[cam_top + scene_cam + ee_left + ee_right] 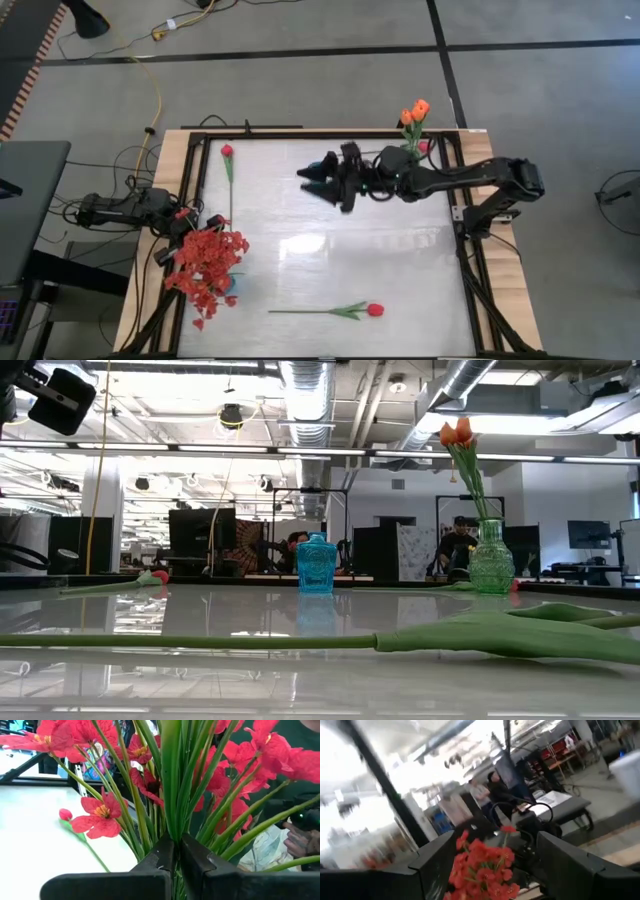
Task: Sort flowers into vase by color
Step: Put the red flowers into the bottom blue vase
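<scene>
Tulips [415,113] in vase [491,560], back right

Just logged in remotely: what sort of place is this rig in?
Likely an open-plan office or lab: exposed ceiling ducts, rows of monitors and a seated person behind the framed white table.

white table [330,250], three loose tulips [372,310]

Red blossom spray [205,268], orange tulips [414,112] in green glass vase [491,560], blue vase [316,565], white table [330,260].
</scene>
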`<state>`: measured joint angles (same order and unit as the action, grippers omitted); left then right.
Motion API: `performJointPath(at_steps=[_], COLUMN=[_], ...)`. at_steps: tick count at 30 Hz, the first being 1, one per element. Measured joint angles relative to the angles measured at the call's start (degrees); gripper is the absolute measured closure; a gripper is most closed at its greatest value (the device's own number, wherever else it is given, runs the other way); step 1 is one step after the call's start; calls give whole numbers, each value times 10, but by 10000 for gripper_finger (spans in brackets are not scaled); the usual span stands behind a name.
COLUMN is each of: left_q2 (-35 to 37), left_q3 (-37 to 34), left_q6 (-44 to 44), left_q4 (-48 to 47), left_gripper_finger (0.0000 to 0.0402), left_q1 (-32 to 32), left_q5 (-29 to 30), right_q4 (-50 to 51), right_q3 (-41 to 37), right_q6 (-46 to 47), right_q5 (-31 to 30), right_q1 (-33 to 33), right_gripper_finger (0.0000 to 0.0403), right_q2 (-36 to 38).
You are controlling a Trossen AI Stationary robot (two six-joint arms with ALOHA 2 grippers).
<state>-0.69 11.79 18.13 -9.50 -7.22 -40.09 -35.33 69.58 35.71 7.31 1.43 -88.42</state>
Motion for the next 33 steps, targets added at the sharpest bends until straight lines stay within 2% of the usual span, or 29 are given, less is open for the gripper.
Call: performJointPath(at_steps=[3,8,12,15,17,24,25,29,33], left_q2=[0,0,0,0,0,0,0,0,0], left_q3=[0,0,0,0,0,0,0,0,0], left_q6=[5,25,26,34,40,42,42,42,42], left_q4=[2,18,24,31,30,30,29,24,12], left_gripper_finger=[399,398,397,397,397,397,397,392,374], left_q1=[0,0,0,0,0,0,0,0,0], left_q5=[0,-1,-1,-1,-1,0,3,9,17], right_q4=[80,180,219,219,219,271,276,274,281], right_q3=[60,176,267,338,381,473,479,497,498], right_q6=[-96,-171,-197,-196,-193,-193,-193,-176,-171], right_q5=[-22,-21,26,70,90,92,92,90,63], right_q1=[-22,-32,-39,-40,-39,-33,-33,-32,-33], right_gripper_finger=[97,99,120,155,192,377,385,373,383], right_q2=[-11,-70,-153,-214,-243,-328,-338,-358,-358])
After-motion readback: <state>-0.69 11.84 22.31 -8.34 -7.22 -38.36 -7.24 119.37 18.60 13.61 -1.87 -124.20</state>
